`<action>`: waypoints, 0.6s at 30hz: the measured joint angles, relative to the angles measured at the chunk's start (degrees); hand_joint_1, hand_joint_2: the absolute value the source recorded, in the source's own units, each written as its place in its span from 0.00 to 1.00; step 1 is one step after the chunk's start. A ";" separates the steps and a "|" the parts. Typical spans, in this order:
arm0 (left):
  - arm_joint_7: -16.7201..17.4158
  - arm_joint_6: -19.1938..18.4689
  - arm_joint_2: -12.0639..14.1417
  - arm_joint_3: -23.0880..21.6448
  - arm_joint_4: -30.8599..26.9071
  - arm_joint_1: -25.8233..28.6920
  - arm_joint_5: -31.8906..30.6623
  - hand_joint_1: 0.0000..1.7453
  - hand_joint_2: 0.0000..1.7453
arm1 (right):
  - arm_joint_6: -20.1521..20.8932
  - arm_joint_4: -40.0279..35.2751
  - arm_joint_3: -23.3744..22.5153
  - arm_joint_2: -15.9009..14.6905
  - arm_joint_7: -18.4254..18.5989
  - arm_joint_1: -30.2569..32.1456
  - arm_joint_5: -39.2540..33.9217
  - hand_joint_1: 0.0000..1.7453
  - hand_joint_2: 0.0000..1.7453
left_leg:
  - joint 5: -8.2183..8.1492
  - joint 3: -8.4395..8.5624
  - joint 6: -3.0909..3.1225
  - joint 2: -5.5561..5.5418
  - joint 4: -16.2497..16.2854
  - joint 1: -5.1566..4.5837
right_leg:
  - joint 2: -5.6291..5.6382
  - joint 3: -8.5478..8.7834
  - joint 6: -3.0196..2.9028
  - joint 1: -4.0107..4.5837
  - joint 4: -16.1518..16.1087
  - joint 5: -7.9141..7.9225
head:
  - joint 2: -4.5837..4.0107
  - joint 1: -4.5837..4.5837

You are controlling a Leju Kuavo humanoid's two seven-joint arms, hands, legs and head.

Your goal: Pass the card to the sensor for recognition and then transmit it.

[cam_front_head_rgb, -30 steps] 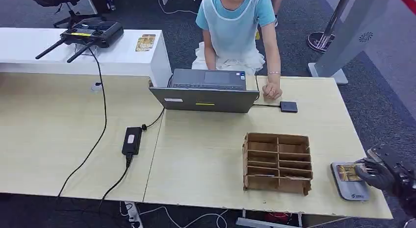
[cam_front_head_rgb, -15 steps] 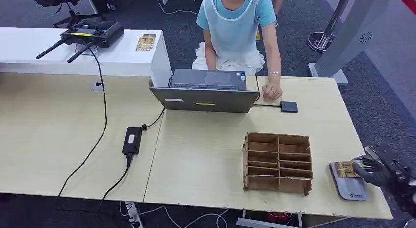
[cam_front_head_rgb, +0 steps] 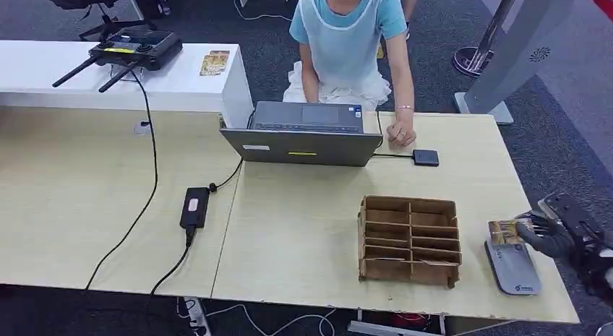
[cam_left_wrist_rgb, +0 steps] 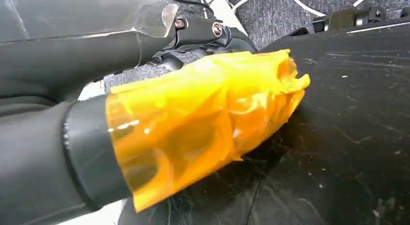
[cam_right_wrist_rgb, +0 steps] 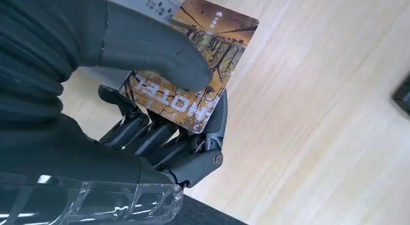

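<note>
At the table's right edge my right hand (cam_front_head_rgb: pixel 553 235) holds the card (cam_front_head_rgb: pixel 504 231), a brown-and-gold hotel card. The card hangs just past the far end of the grey sensor pad (cam_front_head_rgb: pixel 514 270), which lies flat by the front right corner. In the right wrist view the thumb (cam_right_wrist_rgb: pixel 154 53) presses the card (cam_right_wrist_rgb: pixel 220 34) onto the dark fingers (cam_right_wrist_rgb: pixel 164 138) beneath it, with a corner of the sensor (cam_right_wrist_rgb: pixel 147 0) behind. The left wrist view shows my left hand (cam_left_wrist_rgb: pixel 193 128) as a thumb wrapped in orange tape; how its fingers lie is hidden.
A brown cardboard organiser (cam_front_head_rgb: pixel 409 240) with several slots stands left of the sensor. Across the table a person (cam_front_head_rgb: pixel 350 32) sits at a laptop (cam_front_head_rgb: pixel 302 134), one hand (cam_front_head_rgb: pixel 400 136) by a small black box (cam_front_head_rgb: pixel 426 157). A power adapter (cam_front_head_rgb: pixel 194 207) and cables lie at left.
My right hand has lifted the card off the sensor pad and carried it toward the far side; the pad's top now lies bare. The person and other objects stay put.
</note>
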 joint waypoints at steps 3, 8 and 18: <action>-0.28 -0.18 0.04 -0.50 0.00 -0.09 -0.02 0.00 0.00 | 0.20 -1.90 0.00 -0.31 0.92 -2.36 -0.24 1.00 1.00 | 0.03 0.05 0.02 0.00 0.00 0.00 | 0.00 0.00 0.00 0.00 0.00 0.00 | 0.02 -0.02; -0.63 -0.55 0.18 -1.51 0.00 -0.25 0.00 0.00 0.00 | 0.09 -5.22 0.66 -0.55 1.77 -7.55 1.58 1.00 1.00 | 0.04 0.00 0.01 0.03 0.00 -0.03 | 0.02 0.01 -0.01 -0.02 0.03 0.02 | 0.02 -0.02; -1.68 -1.73 0.24 -4.88 0.00 -0.81 -0.02 0.00 0.00 | -7.87 -9.46 11.06 2.84 5.09 -23.64 11.70 1.00 1.00 | 0.12 0.06 0.02 -0.01 -0.01 0.00 | -0.03 0.04 -0.01 0.01 0.06 0.02 | 0.02 -0.02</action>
